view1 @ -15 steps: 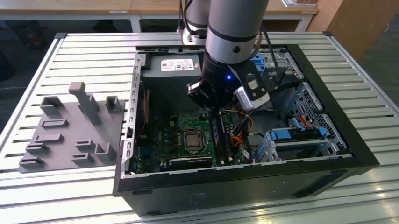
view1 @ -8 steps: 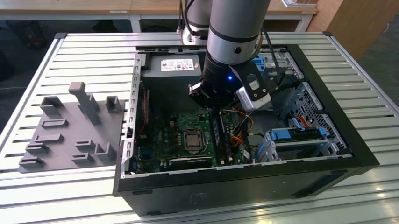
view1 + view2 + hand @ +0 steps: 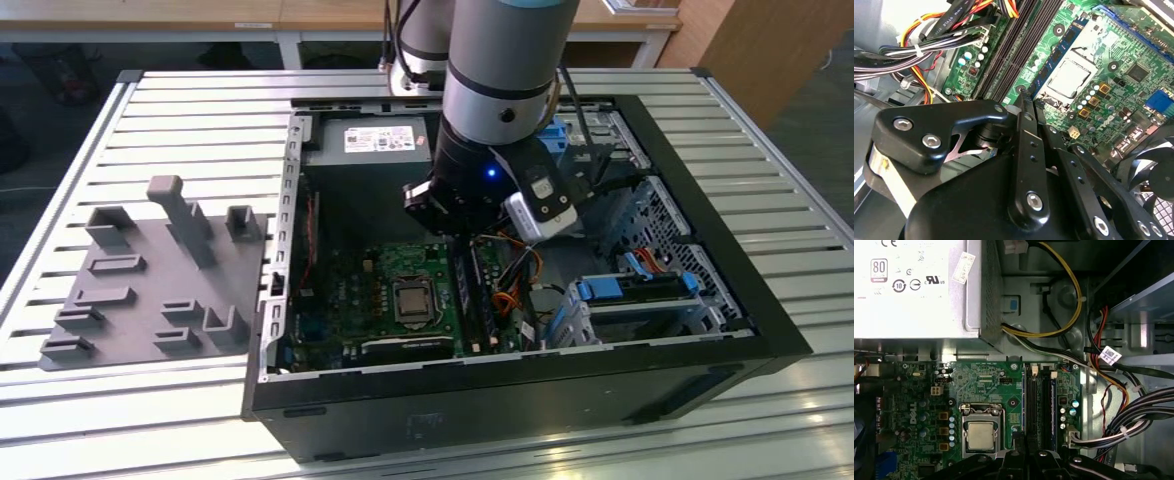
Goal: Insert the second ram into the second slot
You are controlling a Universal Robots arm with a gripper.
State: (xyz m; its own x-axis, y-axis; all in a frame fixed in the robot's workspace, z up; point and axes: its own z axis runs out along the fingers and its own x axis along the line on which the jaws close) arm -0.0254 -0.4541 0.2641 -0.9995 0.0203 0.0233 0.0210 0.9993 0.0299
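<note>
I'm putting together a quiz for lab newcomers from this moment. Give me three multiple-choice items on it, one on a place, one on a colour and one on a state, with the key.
1. Where is the gripper?
A. Over the grey fixture plate
B. Inside the computer case, close to the memory slots
C. Above the power supply

2. What colour is the motherboard?
A. Red
B. Green
C. White

3. In what state is the processor?
A. Seated in its socket, with no cooler over it
B. Covered by a heatsink
C. Lying loose on the table

Key:
1 B: in both wrist views the slots lie just ahead of the gripper.
2 B: its board is green in every view.
3 A: its bare metal top shows inside the socket frame.
</note>
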